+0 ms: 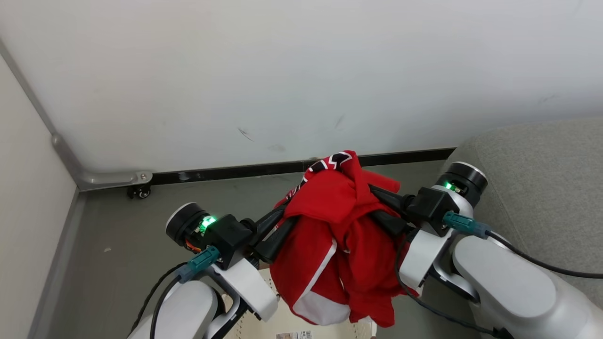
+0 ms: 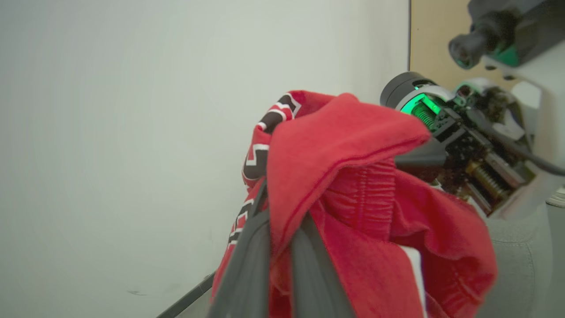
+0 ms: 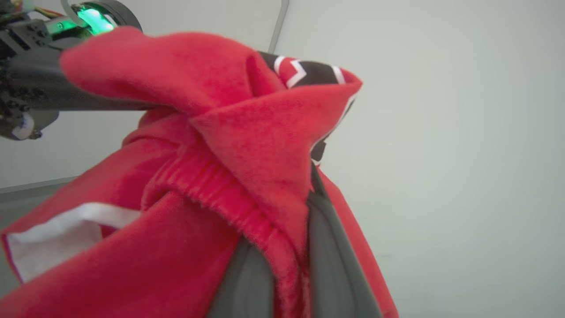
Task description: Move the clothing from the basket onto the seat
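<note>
the red jersey (image 1: 339, 235) hangs bunched in the air, clear above the cream laundry basket (image 1: 287, 322) at the head view's bottom edge. the left gripper (image 1: 279, 227) and right gripper (image 1: 385, 209) each pinch a fold of its fabric between their dark fingers. this looks like the handover step. next, the left gripper should open, and the right arm should swing to the robot's right, over the grey sofa seat (image 1: 532, 179), then lower and let go.

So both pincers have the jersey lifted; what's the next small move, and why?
Probably open the left pincer and leave the jersey in the right one. Both the left pincer and the right pincer grip the clothing, which hangs bunched above the basket, so the right one can take it over from the left.
</note>
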